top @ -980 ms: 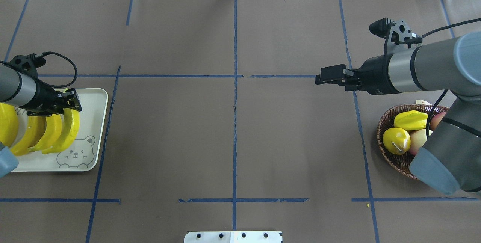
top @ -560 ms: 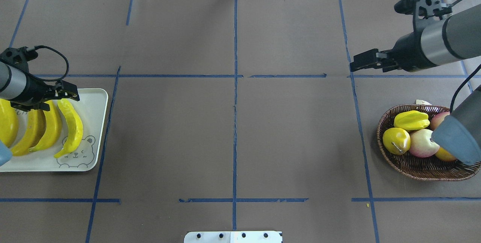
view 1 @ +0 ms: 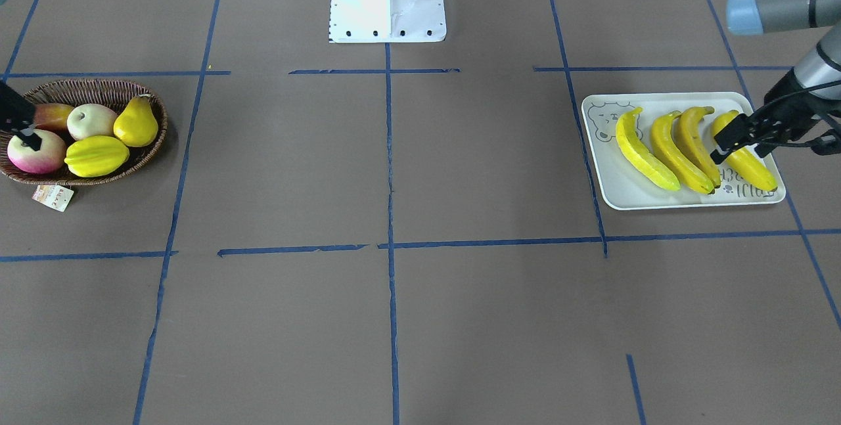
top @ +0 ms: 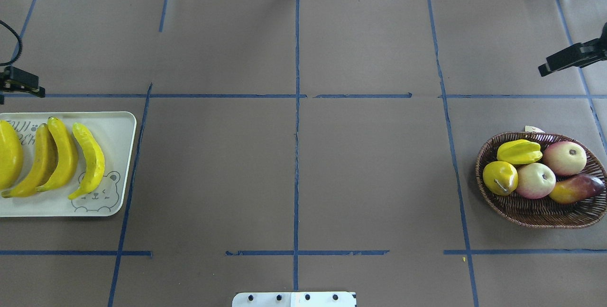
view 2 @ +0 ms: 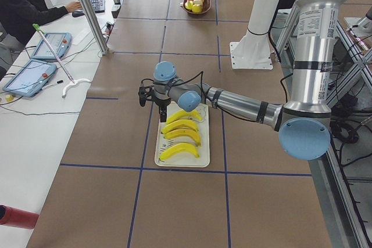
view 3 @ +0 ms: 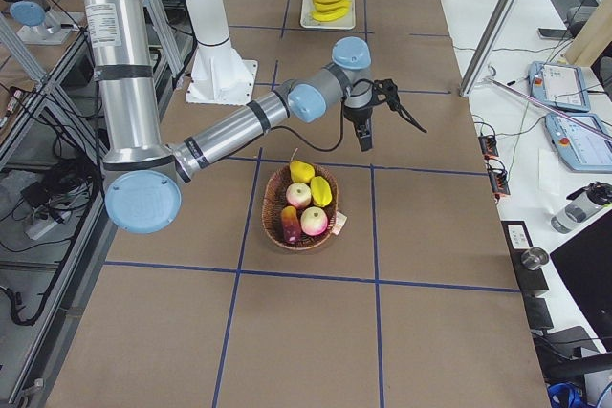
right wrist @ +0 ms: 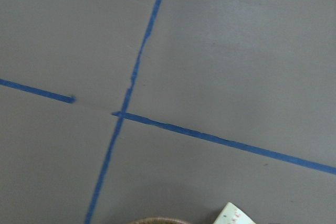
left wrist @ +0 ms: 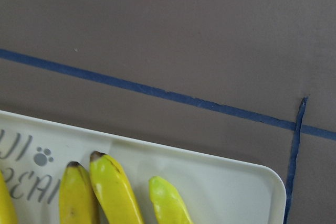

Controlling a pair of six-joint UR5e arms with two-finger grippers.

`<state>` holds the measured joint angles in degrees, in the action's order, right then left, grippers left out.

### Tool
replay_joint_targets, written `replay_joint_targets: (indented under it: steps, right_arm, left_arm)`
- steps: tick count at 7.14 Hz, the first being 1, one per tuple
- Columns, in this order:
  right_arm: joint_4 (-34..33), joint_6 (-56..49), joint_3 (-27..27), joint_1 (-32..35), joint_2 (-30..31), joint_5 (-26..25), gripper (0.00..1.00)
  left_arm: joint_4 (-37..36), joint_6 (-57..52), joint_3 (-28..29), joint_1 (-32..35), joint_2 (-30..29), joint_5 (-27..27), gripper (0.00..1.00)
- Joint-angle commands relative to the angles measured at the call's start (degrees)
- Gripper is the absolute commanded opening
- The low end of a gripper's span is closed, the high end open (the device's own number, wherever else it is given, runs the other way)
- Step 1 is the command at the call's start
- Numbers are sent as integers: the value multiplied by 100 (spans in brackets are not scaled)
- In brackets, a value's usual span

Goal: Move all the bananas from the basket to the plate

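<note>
Four yellow bananas [top: 87,160] lie side by side on the off-white bear plate [top: 118,131] at the table's left; the leftmost is cut by the view's edge. They also show in the front-facing view [view 1: 647,152] on the plate [view 1: 631,196]. My left gripper [top: 21,84] is open and empty, raised just beyond the plate's far edge. The left wrist view shows three banana tips [left wrist: 113,182] and the plate's corner [left wrist: 262,182]. My right gripper [top: 564,60] is open and empty, above the table beyond the wicker basket [top: 536,213]. The basket holds no banana.
The basket holds a starfruit [top: 519,151], a yellow pear [top: 500,178], two apples [top: 536,180] and a mango [top: 576,188]. A paper tag [view 1: 52,197] lies by it. Blue tape lines cross the brown table. Operators' tablets [view 2: 29,76] lie on the side bench.
My left gripper let go of the fourth banana on the plate and drew back off to the left. My right arm pulled back to the right, uncovering the basket.
</note>
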<state>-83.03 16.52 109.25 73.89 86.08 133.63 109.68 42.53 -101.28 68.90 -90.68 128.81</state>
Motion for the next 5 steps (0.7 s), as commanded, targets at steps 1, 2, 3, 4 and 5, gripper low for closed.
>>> replay_joint_targets:
  steps: [1, 2, 3, 4, 5]
  right_arm:
    - [-12, -1987, -911, 1149, 321, 505, 100]
    - [6, -2291, -1367, 1624, 470, 950, 100]
    - [32, -2320, -1650, 1838, 489, 1311, 100]
    - [50, -2303, -1679, 1866, 515, 1184, 100]
    - [93, -2259, -1731, 1866, 489, 1148, 100]
  left_arm:
    - [-1329, -2371, -6, 1120, 24, 91, 100]
    - [-1814, -3120, 64, 1569, 16, 266, 100]
    - [-2471, -4015, 125, 1956, 16, 389, 100]
    - [-2956, -4485, 204, 2160, 7, 399, 100]
    - [-3074, -4525, 353, 2249, 24, 695, 100]
